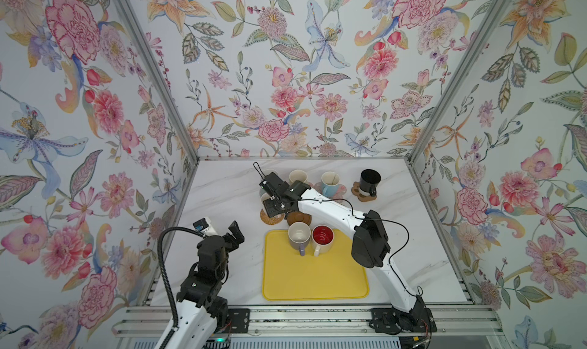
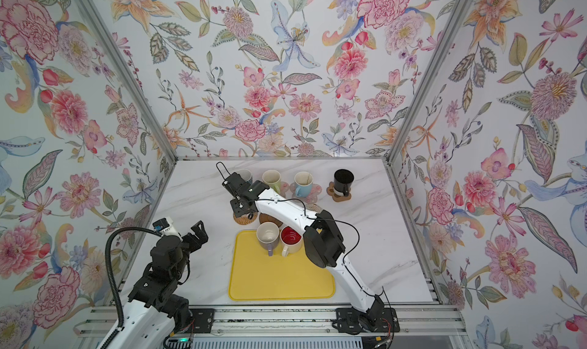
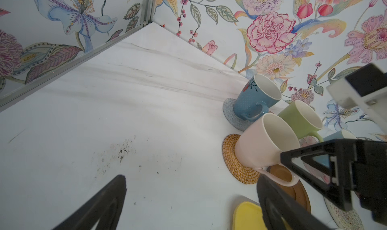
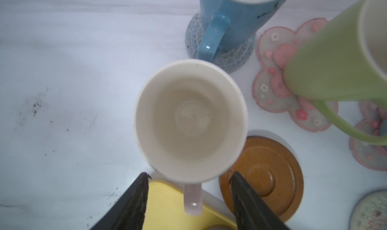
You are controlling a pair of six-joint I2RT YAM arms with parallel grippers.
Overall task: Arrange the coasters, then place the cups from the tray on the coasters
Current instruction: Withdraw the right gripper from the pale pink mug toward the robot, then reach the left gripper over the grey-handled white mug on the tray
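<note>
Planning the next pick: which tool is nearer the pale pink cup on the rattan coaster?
Right. The right tool hangs over the pale pink cup, jaws open either side of its handle; the left tool is well apart, open, left of the tray.

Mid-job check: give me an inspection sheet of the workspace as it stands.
Surface: marble table, some dark specks.
Job's things: pale pink cup on rattan coaster; wooden disc bare; lilac cup and red-inside cup on tray; black cup on paw coaster.
Clutter: blue cup on grey coaster; green cup and light blue cup on pink flower coasters; lace coaster.
Grippers: right gripper open, astride pale pink cup's handle; left gripper open, empty.
Cables: black cable trails behind right gripper; ribbed hose behind left gripper.
Surroundings: floral walls on three sides.
</note>
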